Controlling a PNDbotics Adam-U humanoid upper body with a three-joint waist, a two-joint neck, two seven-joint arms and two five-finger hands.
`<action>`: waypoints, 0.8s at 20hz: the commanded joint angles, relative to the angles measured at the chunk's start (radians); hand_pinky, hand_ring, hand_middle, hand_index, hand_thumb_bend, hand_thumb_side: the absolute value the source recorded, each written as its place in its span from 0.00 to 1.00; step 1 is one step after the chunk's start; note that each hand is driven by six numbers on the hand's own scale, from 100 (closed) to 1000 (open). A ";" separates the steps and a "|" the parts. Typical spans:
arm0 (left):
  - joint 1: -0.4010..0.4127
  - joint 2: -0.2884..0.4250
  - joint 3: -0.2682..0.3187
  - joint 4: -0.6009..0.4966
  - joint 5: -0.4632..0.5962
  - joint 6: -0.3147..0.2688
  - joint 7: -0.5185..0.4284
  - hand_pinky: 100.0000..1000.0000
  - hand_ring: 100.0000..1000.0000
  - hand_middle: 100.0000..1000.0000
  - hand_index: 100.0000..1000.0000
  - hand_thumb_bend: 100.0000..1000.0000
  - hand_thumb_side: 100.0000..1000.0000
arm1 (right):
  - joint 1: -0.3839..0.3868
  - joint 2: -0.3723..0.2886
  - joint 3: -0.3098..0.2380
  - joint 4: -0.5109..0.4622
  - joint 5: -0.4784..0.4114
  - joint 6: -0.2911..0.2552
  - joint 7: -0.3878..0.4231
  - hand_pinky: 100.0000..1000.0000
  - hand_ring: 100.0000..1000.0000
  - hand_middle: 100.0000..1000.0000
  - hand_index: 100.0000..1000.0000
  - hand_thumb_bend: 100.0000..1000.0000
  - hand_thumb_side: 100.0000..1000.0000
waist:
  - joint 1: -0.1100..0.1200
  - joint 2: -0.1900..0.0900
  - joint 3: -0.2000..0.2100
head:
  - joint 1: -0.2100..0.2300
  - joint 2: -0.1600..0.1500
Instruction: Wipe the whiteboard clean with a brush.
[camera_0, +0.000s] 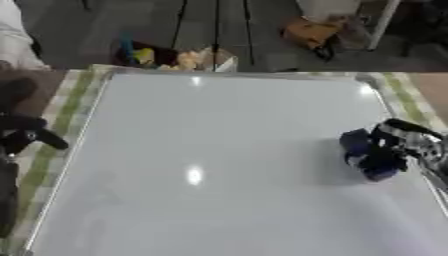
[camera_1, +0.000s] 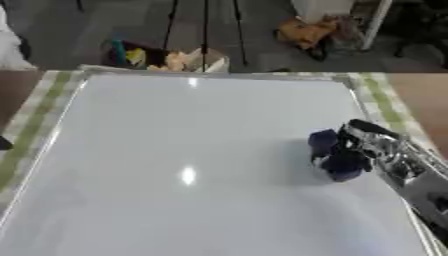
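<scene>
A large whiteboard (camera_0: 210, 150) lies flat and fills most of the view; its surface looks blank with a few light reflections. My right hand (camera_1: 372, 145) comes in from the right edge and rests on the board's right side, its fingers curled round a dark blue brush (camera_1: 332, 155) that touches the surface. My left hand (camera_0: 26, 135) shows at the left edge beside the board, off its frame; its black fingers are plainly visible, one reaching toward the board.
The board sits on a table with a green striped cloth (camera_0: 70, 95) along its sides. Beyond the far edge, on the floor, stand a box of coloured items (camera_0: 175, 57), tripod legs (camera_0: 214, 25) and an orange-brown object (camera_0: 311, 31).
</scene>
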 joint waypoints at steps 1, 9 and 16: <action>-0.008 0.010 -0.008 -0.018 -0.004 -0.001 -0.004 0.40 0.91 0.79 0.58 0.00 0.98 | -0.026 -0.031 -0.009 0.016 -0.004 0.143 0.121 0.10 0.31 0.29 0.09 0.00 0.22 | 0.000 -0.018 0.001 | -0.001 -0.011; -0.008 0.010 -0.008 -0.018 -0.005 -0.001 -0.005 0.40 0.92 0.79 0.58 0.00 0.98 | -0.053 -0.011 0.019 0.061 0.039 0.125 0.127 0.10 0.31 0.29 0.09 0.00 0.22 | 0.000 -0.012 0.003 | -0.003 -0.009; -0.008 0.007 -0.009 -0.018 -0.003 0.000 -0.007 0.40 0.92 0.79 0.58 0.00 0.98 | -0.076 0.005 0.036 -0.131 0.063 0.087 0.113 0.08 0.29 0.27 0.08 0.00 0.23 | -0.001 -0.014 0.006 | -0.008 -0.006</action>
